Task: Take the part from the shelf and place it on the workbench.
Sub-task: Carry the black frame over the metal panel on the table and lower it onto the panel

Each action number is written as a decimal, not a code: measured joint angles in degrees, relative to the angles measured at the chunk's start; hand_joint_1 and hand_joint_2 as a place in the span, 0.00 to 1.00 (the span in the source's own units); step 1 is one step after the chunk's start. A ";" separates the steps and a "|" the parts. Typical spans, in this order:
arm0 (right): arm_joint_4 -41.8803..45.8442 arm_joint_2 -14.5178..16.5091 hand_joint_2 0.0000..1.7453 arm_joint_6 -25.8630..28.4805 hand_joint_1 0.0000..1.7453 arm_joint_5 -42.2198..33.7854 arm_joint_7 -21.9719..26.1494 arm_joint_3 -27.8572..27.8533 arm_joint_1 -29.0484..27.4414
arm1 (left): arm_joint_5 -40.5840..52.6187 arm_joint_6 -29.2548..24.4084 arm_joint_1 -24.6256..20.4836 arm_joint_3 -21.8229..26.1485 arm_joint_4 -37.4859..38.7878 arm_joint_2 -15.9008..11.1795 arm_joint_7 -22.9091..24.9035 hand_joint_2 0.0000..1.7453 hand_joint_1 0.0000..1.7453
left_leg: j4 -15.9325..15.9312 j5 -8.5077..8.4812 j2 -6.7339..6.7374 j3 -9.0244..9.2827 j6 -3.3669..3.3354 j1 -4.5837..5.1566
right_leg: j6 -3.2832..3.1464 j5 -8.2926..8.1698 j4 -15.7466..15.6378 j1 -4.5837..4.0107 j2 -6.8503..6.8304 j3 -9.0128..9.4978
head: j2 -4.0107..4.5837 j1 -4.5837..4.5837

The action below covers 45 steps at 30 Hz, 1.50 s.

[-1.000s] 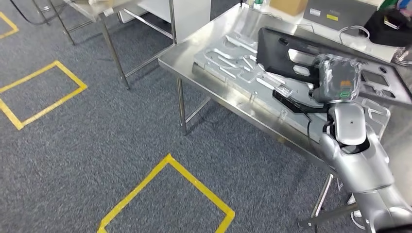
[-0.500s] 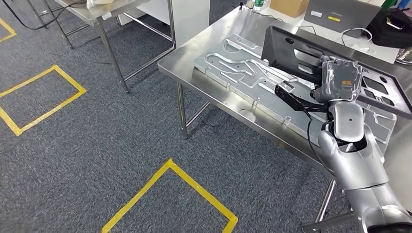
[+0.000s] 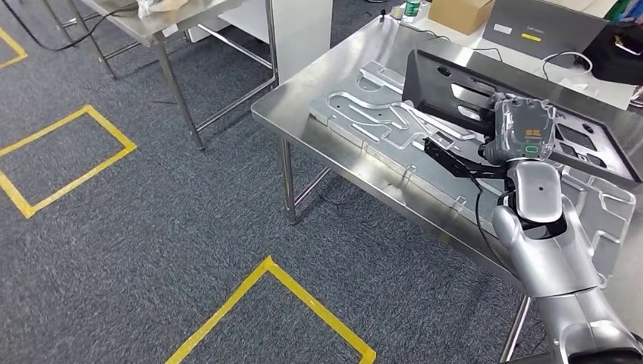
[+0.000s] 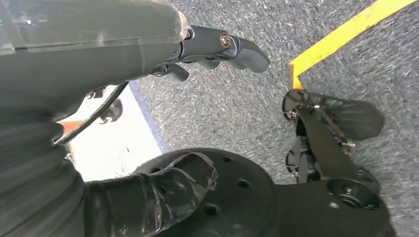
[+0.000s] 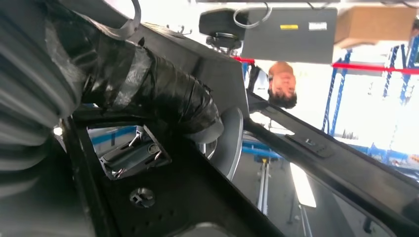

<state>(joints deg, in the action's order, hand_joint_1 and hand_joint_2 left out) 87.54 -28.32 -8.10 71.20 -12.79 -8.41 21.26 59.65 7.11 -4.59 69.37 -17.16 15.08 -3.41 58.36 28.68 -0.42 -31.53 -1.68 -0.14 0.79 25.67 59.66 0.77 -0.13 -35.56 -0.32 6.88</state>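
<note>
Over the last second the right hand (image 3: 523, 130), fingers (image 5: 163, 106) clamped on the black part (image 3: 485, 98), carries it further over the surface (image 3: 356, 163), so set-down looks close.

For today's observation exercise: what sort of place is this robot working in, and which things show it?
Probably a factory or workshop floor: steel workbench carrying a machined metal fixture plate, yellow floor markings on grey carpet, and a black panel part held by the right hand.

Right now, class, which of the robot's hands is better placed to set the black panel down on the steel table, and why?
The right hand. It already holds the black panel above the steel table. The left hand hangs low over the carpet, holding nothing.
</note>
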 joint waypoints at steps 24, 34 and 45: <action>-5.38 2.71 1.00 -1.86 1.00 0.33 -1.87 -1.87 -2.82 | 0.00 -0.95 0.03 0.31 -0.02 -0.06 0.93 1.00 0.00 | -1.16 -1.51 -0.25 0.18 -2.06 0.44 | 1.43 8.25 12.81 0.60 0.17 -3.85 | 0.01 -0.02; -12.03 2.94 1.00 -2.60 1.00 5.42 -4.44 -5.72 -3.56 | 0.32 -1.20 -0.31 0.30 0.02 0.07 1.35 1.00 0.00 | 3.51 2.14 -0.12 2.21 0.28 0.66 | -1.67 -1.20 -1.57 -0.13 0.12 0.63 | 0.02 -0.21; -14.27 6.20 1.00 -6.15 1.00 10.59 -6.02 -9.50 -4.81 | 0.26 -1.55 -0.02 0.29 0.02 0.03 1.78 1.00 0.00 | 1.48 -5.35 0.00 -6.44 0.82 -0.34 | -0.04 4.61 -1.28 0.31 0.54 6.73 | 0.03 -0.18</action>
<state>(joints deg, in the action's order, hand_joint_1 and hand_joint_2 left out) 73.28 -22.11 -14.25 81.79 -18.80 -17.92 16.45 59.91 5.56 -4.61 69.66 -17.14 15.10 -1.63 59.84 23.32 -0.42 -37.97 -0.86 -0.47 0.75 30.27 58.38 1.08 0.41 -28.83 -0.30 6.70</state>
